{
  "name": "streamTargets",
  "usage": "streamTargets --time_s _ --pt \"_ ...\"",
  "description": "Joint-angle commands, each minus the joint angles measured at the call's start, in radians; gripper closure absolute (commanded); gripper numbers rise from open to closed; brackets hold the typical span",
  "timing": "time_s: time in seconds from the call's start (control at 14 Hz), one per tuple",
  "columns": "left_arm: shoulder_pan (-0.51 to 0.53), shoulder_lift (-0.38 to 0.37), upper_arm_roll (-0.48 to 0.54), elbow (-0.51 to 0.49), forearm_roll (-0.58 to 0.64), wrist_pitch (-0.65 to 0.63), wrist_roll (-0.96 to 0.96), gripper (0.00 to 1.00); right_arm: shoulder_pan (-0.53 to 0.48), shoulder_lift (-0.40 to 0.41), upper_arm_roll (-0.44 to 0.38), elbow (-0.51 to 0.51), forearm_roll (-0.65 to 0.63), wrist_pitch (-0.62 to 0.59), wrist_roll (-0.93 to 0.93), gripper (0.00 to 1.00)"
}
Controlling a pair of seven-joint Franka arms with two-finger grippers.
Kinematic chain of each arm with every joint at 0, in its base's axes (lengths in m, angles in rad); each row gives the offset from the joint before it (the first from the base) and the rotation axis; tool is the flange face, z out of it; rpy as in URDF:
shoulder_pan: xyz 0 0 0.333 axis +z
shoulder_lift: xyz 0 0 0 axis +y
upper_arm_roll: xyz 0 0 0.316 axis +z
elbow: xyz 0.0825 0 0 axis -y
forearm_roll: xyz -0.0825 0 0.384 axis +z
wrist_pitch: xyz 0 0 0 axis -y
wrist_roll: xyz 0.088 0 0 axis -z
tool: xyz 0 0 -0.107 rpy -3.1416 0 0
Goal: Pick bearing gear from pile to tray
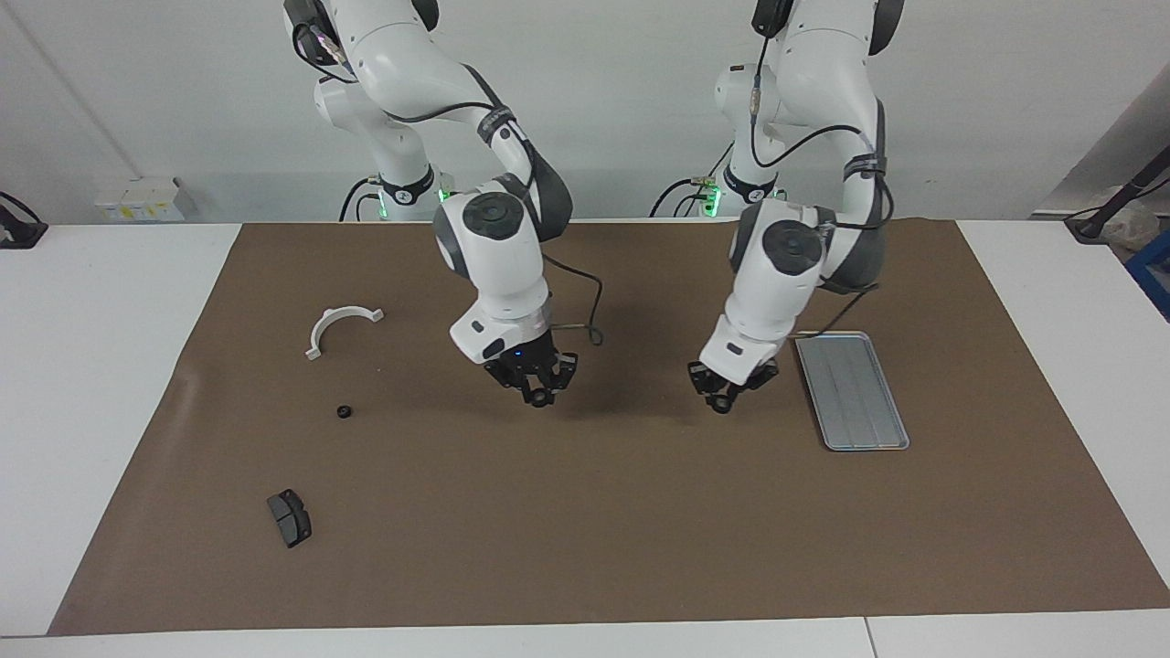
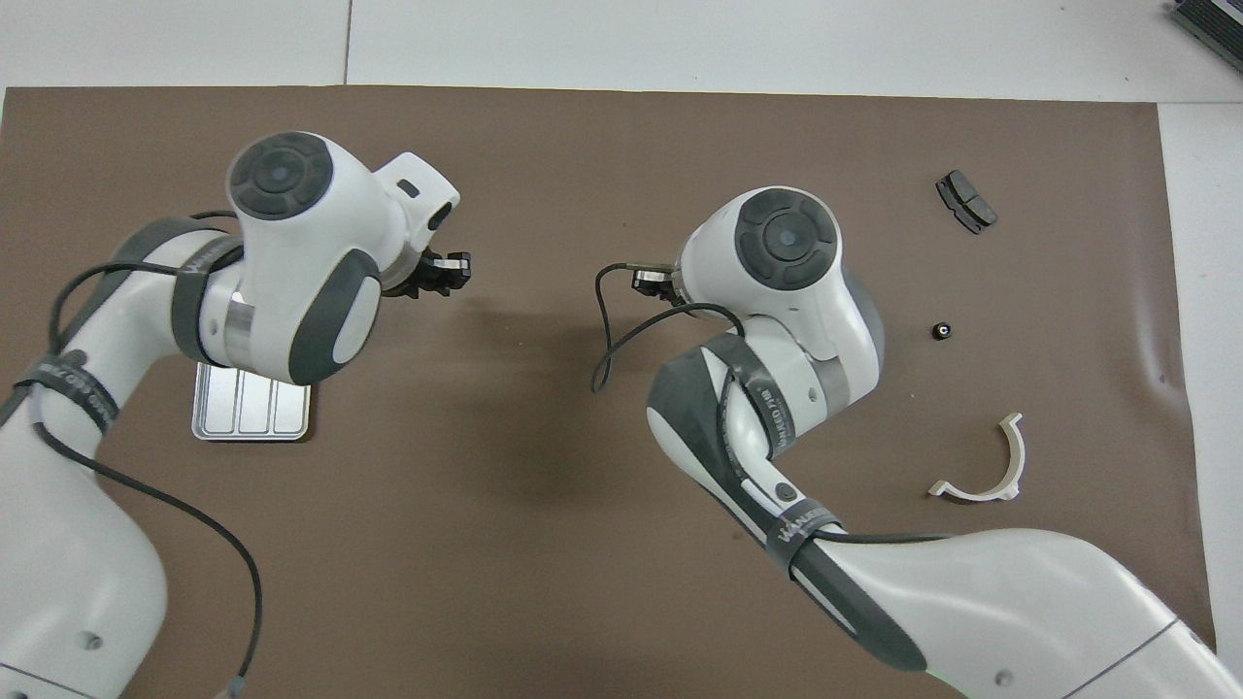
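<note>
From across the table, the left gripper [image 1: 722, 399] pinches a small black ring [image 1: 720, 406] beside the tray [image 1: 866, 437]; the right gripper [image 1: 537, 393] pinches another ring [image 1: 539, 398] mid-mat. From above, one ring [image 2: 940, 331] lies loose. Next comes carrying over the tray and letting go.

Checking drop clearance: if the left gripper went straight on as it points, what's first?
Probably bare brown mat beside the tray, not the tray. The left gripper, shut on a black ring, points steeply down short of the tray's rim. Depth is uncertain.
</note>
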Motion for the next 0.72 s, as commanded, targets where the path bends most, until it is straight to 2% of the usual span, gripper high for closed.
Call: streamTargets --time_s 0.0,0.14,0.29,0.36,0.5,0.64 --pt "0.135 -0.039 -0.009 -0.02 -0.01 -0.078 0.206 0.8 0.07 0.101 0.002 0.074 -0.1 0.015 0.18 1.0" --pt "0.241 -0.057 -0.008 -0.07 -0.01 -0.077 0.375 0.79 0.134 0.16 0.0 0.121 -0.119 0.029 0.283 1.0" --pt "0.315 -0.06 -0.004 -0.122 -0.01 -0.062 0.524 0.75 0.151 0.186 0.002 0.146 -0.122 0.052 0.305 1.0" --pt "0.34 -0.06 -0.004 -0.154 -0.01 -0.04 0.562 0.72 0.154 0.186 0.002 0.145 -0.122 0.073 0.305 1.0" --pt "0.346 -0.073 -0.004 -0.226 -0.01 0.039 0.584 0.58 0.174 0.186 0.003 0.14 -0.11 0.107 0.306 1.0" --pt "0.344 -0.076 -0.004 -0.248 -0.01 0.05 0.584 0.49 0.18 0.183 0.003 0.126 -0.11 0.106 0.306 1.0"
